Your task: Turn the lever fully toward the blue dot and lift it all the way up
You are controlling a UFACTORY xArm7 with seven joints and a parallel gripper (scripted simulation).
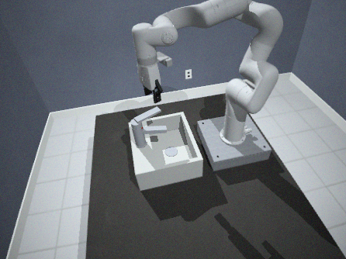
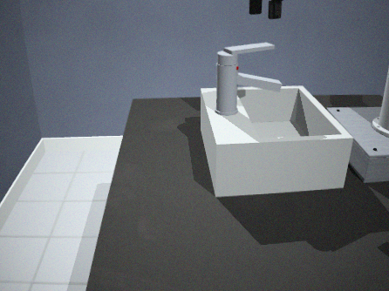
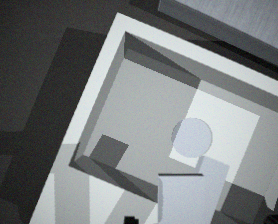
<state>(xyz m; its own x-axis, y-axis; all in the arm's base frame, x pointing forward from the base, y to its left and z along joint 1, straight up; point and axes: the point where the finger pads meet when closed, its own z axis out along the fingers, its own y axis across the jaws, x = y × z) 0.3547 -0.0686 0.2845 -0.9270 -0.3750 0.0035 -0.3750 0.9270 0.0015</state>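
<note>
A grey mixer tap [image 1: 140, 133] stands on the left rim of a white sink basin [image 1: 167, 150]. Its flat lever [image 1: 146, 115] points over the basin, roughly level in the exterior view [image 2: 249, 48]. A red dot [image 2: 237, 68] shows on the tap body; I cannot see a blue dot. The spout [image 2: 260, 82] reaches over the basin. My gripper [image 1: 153, 91] hangs well above the lever's free end, open and empty, also seen in the exterior view [image 2: 265, 4]. The wrist view looks down on the lever end [image 3: 187, 192] and the round drain [image 3: 192, 137].
The arm's grey base block [image 1: 233, 143] stands right of the basin on the dark counter. A white tiled floor with a raised edge surrounds the counter. A wall socket [image 1: 188, 74] sits on the back wall.
</note>
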